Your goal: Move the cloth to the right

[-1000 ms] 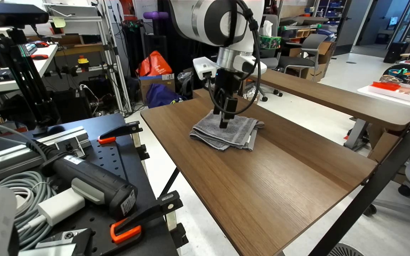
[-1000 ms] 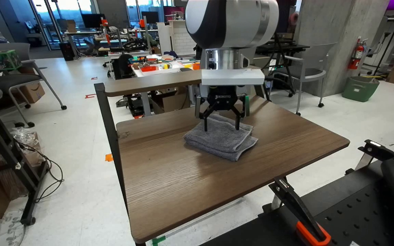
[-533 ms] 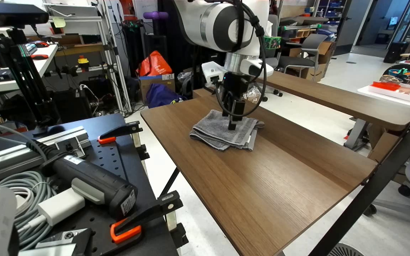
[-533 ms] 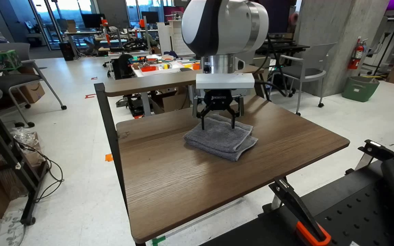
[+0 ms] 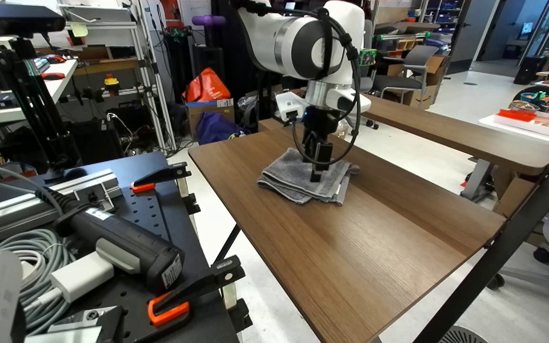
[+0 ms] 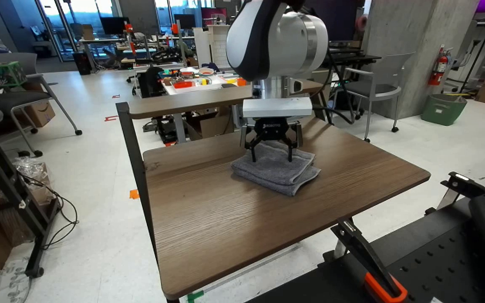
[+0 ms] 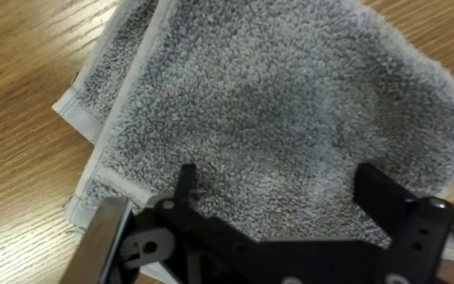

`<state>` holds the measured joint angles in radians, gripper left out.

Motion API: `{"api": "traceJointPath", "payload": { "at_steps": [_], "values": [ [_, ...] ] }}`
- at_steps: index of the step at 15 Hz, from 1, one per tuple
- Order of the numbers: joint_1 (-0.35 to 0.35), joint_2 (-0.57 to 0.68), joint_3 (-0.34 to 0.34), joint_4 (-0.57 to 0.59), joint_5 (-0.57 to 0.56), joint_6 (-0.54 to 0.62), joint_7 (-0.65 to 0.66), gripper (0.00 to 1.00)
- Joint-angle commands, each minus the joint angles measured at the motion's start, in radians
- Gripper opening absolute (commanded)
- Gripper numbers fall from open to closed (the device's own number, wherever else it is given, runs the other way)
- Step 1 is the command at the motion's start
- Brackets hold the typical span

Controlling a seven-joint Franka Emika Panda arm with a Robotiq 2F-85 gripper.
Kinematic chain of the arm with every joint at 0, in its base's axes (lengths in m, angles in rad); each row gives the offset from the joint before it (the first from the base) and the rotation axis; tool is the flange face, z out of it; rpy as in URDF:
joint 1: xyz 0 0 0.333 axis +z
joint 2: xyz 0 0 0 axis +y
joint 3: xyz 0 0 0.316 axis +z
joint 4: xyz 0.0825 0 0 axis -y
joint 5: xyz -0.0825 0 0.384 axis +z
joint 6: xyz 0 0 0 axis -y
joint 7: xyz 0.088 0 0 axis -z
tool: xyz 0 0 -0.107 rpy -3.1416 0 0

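- Occupying the left of an exterior view: a black perforated bench top (image 5: 143,209), bearing a silver metal profile (image 5: 7,216), a coil of grey cable (image 5: 55,247) and a black cylindrical device (image 5: 122,238).
- At the right edge of that bench top: two black clamps with orange parts (image 5: 210,282).
- Next to the right, separated by white floor: a wooden table (image 5: 374,252).
- On the table: the grey cloth (image 5: 286,176), folded and lying flat, layered edges showing, toward the tabletop's far end in this view.
- Over the cloth: the robot arm (image 5: 274,47), with the black gripper (image 6: 272,161) pointing downward.
- Condition of gripper: fingers spread wide, both tips at the cloth's upper face, fabric lying flat between them. How firmly they press cannot be told.
- Wrist view: one finger (image 7: 187,183) at left, near the cloth's pale hemmed edge; the second finger (image 7: 382,197) at right, well apart from it; cloth beneath both.
- Further right, exterior view: a raised narrow wooden board (image 5: 451,128) and a slanting black post (image 5: 500,257).
- Far right, background: a red tray (image 5: 516,115).
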<state>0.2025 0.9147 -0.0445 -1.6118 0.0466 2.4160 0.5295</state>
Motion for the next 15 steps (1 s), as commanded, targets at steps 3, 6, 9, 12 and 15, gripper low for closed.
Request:
{"api": "traceJointPath", "payload": {
  "at_steps": [3,6,9,12,15],
  "values": [
    [-0.01,0.004,-0.077,-0.005,-0.003,-0.03,0.02,1.0],
    [-0.032,0.004,-0.126,-0.018,-0.005,-0.027,0.043,1.0],
    [-0.068,-0.005,-0.155,-0.033,0.004,-0.025,0.055,1.0],
    [-0.111,-0.013,-0.159,-0.034,0.015,-0.027,0.053,1.0],
    [-0.155,-0.047,-0.136,-0.047,0.039,-0.036,0.027,1.0]
  ]
}}
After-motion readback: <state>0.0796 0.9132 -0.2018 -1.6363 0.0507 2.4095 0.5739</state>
